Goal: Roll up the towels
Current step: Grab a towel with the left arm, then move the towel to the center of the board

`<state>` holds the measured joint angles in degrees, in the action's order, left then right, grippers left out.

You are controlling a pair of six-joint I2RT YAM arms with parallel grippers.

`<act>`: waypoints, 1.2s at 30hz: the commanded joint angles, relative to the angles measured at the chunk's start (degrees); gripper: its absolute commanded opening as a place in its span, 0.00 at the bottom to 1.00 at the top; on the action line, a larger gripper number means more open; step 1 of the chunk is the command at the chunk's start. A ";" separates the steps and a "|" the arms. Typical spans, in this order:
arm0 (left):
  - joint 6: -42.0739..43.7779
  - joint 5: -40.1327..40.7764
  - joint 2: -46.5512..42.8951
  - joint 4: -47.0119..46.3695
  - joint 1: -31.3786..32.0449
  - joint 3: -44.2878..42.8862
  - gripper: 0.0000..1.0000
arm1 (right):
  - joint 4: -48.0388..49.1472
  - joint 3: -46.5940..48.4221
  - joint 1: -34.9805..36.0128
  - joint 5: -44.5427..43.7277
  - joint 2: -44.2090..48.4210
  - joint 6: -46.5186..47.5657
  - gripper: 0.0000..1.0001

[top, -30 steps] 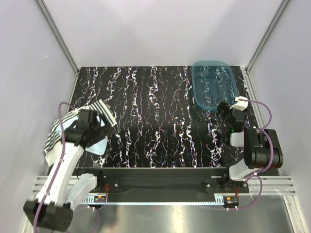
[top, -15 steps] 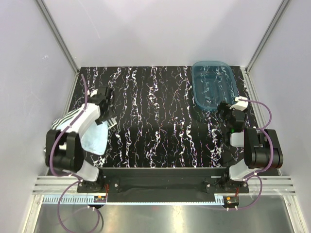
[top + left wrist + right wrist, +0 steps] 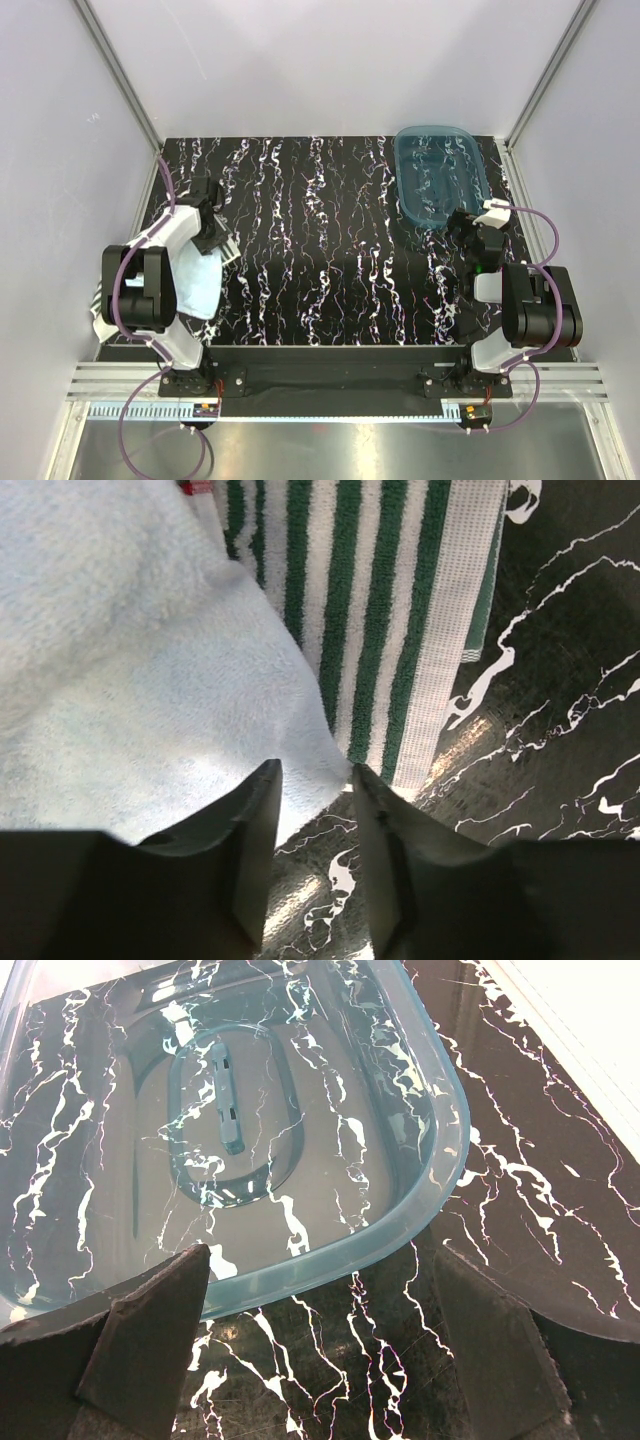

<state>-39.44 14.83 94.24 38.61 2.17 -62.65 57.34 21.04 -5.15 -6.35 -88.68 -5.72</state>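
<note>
Two towels lie at the table's left edge. The light blue towel lies partly over the green-and-white striped towel. My left gripper hangs low over the blue towel's corner. Its jaws stand a narrow gap apart, and the corner's tip lies at their ends with bare table showing between them. My right gripper hovers wide open and empty over the table, just short of the tub's near rim.
A translucent teal plastic tub stands empty at the back right of the black marbled table. White walls and metal rails close in the left, right and back. Purple cables loop beside both arms.
My left arm has moved sideways and lower over the towels, and its jaws have narrowed. The blue towel lies as it did before. The right arm has not moved.
</note>
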 commanded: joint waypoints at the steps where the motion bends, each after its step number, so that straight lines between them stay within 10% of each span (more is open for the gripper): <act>1: 0.07 -1.64 0.77 -2.31 -0.33 -1.15 0.35 | 1.02 0.58 0.31 0.28 0.36 0.44 1.00; 9: 0.59 -3.67 1.65 -2.58 -0.33 -1.24 0.00 | 1.02 0.58 0.31 0.28 0.35 0.44 1.00; 20: 4.19 -4.89 -13.54 4.80 3.09 -14.81 0.00 | 1.02 0.58 0.31 0.28 0.44 0.27 1.00; 27: 2.00 -4.90 -18.12 12.98 18.97 -39.27 0.00 | 0.93 0.58 0.31 0.28 0.44 0.35 1.00; 33: -0.29 -9.19 -19.44 7.11 31.02 -32.47 0.00 | 1.02 0.67 0.31 0.28 0.35 0.35 1.00; 36: 2.61 -14.48 -18.48 0.94 36.22 -23.15 0.35 | 1.02 0.58 0.31 0.37 0.35 0.36 1.00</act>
<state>-38.22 6.79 71.72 42.96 34.46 -92.66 57.36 21.04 -5.15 -6.35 -88.68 -5.74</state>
